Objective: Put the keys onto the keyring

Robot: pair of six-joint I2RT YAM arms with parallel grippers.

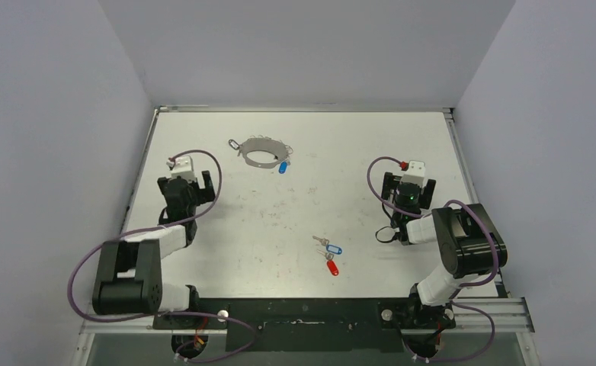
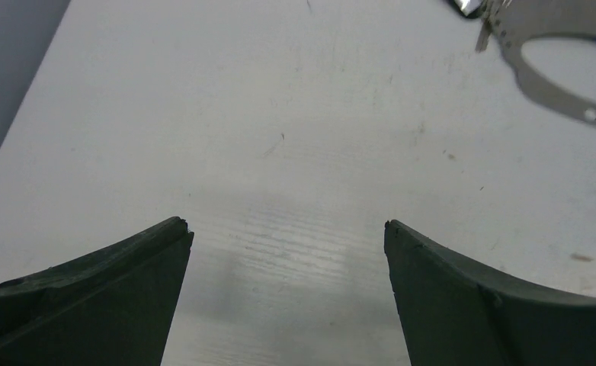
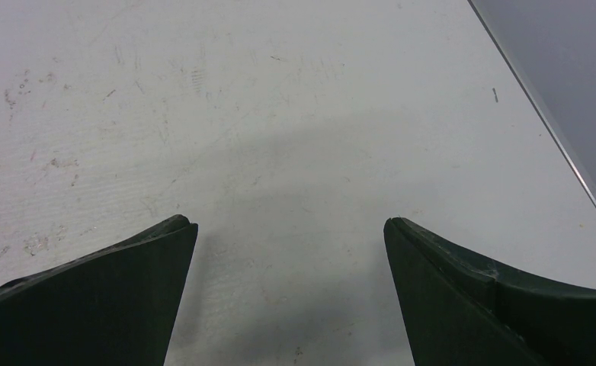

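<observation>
On table (image 1: 402, 137) | keys (image 1: 333, 249) near front, keyring (image 1: 258, 144) well apart at back | left gripper (image 2: 287, 225), right gripper (image 3: 289, 221) spread wide, empty

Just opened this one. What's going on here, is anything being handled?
Nothing is being handled yet. The left gripper and right gripper both hang open and empty over the table. The keyring lies toward the far side, nearer the left arm, with a blue tag at its rim; whether that one is threaded on cannot be told. The blue-tagged key and red-tagged key lie loose together between the arms, untouched.
</observation>
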